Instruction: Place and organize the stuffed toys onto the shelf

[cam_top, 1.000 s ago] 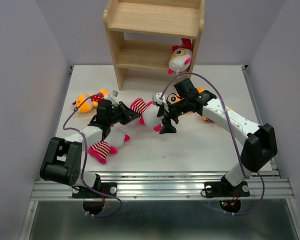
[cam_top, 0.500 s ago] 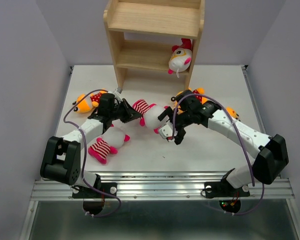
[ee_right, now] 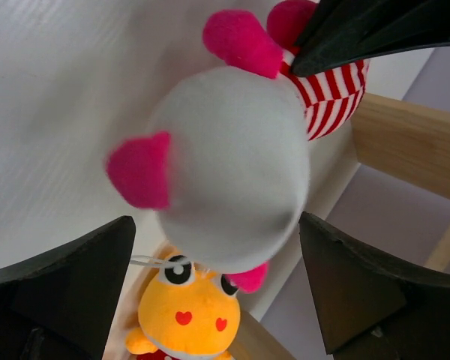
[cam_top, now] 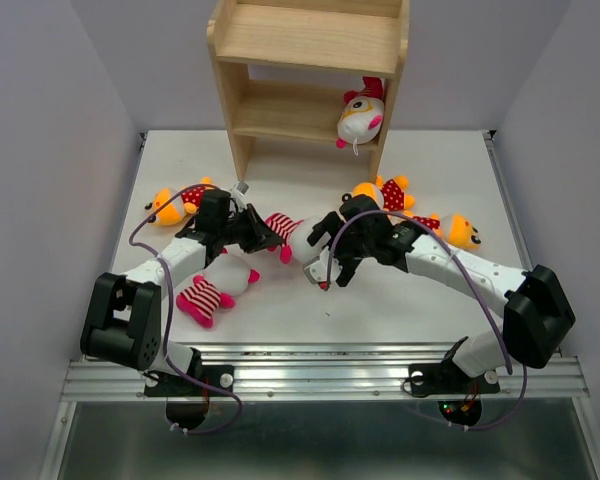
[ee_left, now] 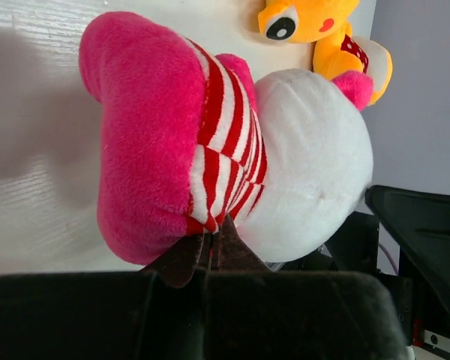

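A white-headed stuffed toy (cam_top: pixel 298 238) with a red-white striped body hangs low over the table. My left gripper (cam_top: pixel 263 232) is shut on its striped body (ee_left: pixel 225 150), pinching the fabric at the fingertips (ee_left: pixel 210 244). My right gripper (cam_top: pixel 318 250) is open, and the toy's white head (ee_right: pixel 232 180) sits between its two fingers without touching either. Another striped toy (cam_top: pixel 215 290) lies near the left arm. Orange toys lie at the left (cam_top: pixel 170 203) and the right (cam_top: pixel 380 192), (cam_top: pixel 450 230). One plush (cam_top: pixel 360 118) sits on the wooden shelf (cam_top: pixel 300 40), on its middle tier.
The shelf stands at the back centre, its posts (cam_top: pixel 242 158) resting on the white table (cam_top: pixel 430 300). In the right wrist view an orange toy (ee_right: pixel 184 315) and a wooden shelf board (ee_right: pixel 405 142) lie behind the held toy. Grey walls close in both sides.
My right gripper has swung left and lower, bringing its open fingers round the held toy's head and uncovering the orange toys at the right. The left gripper has carried the toy slightly.
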Motion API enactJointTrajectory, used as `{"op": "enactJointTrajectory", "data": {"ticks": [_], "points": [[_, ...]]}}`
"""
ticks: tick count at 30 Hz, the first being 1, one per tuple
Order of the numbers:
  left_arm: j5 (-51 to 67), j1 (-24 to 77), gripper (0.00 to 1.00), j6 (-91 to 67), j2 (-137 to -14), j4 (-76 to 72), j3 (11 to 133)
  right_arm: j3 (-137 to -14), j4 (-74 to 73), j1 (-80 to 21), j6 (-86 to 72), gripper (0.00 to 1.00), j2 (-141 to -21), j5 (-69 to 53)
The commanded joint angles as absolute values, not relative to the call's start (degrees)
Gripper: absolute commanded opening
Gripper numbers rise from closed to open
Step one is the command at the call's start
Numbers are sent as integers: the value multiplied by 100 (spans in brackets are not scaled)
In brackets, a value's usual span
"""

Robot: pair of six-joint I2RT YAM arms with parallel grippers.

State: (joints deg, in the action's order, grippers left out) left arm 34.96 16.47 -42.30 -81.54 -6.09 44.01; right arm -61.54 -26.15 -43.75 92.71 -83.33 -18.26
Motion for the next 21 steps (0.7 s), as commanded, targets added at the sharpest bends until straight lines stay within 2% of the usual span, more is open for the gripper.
{"op": "enactJointTrajectory", "data": {"ticks": [1, 9, 18, 21], "points": [[3893, 1731, 0, -4043, -7928, -650, 4614, -6065, -1556, -4447, 9271, 95, -8227, -1670], [4034, 1767, 0, -4008, -7875, -642, 4658, -6012, -1459, -4500, 9404, 91, -8393, -1600], [4078, 1767, 0, -4104, -7857, -703, 4658, -5924, -1688, -4605, 9396, 72, -8411, -1635], [4069, 1767, 0, -4140, -7849, -712, 4711, -5959, -1679, -4658, 9142, 60, -8446, -1530]]}}
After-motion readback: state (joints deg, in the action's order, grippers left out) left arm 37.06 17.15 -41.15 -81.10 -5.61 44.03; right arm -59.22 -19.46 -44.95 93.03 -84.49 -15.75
